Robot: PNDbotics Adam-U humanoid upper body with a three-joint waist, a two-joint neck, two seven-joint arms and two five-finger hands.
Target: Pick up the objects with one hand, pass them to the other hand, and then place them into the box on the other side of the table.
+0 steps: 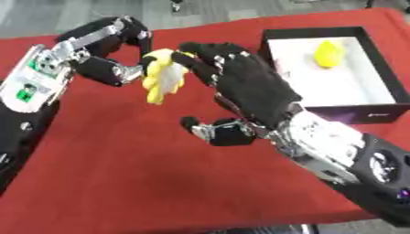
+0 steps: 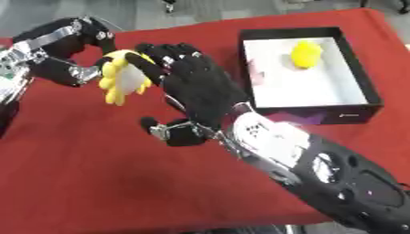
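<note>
Table (image 1: 120,183) covered in red cloth carries the work, with a black-walled, white-floored rectangular box (image 1: 384,77) at its right side. Inside the box lies one small yellow rounded object (image 1: 328,54), apparently already delivered.

The robot's right hand (image 1: 252,89) reaches in from the lower right, palm turned away from the camera, fingers (image 1: 210,55) extended and only slightly bent, their tips at the right edge of the object in transfer; the thumb juts out below, clear of it. No closure on the object is evident.

The left hand (image 1: 108,50) enters from the upper left, its fingers and thumb curled to pinch the upper left part of a yellow-and-white, lumpy soft-looking object (image 1: 164,75).

That object is held in the air above the table, between the two hands. Its long axis runs roughly vertical, its lower end hanging free. It lies just left of the right fingers. Judgement: the handover is under way, and the right hand must close before the left releases.
</note>
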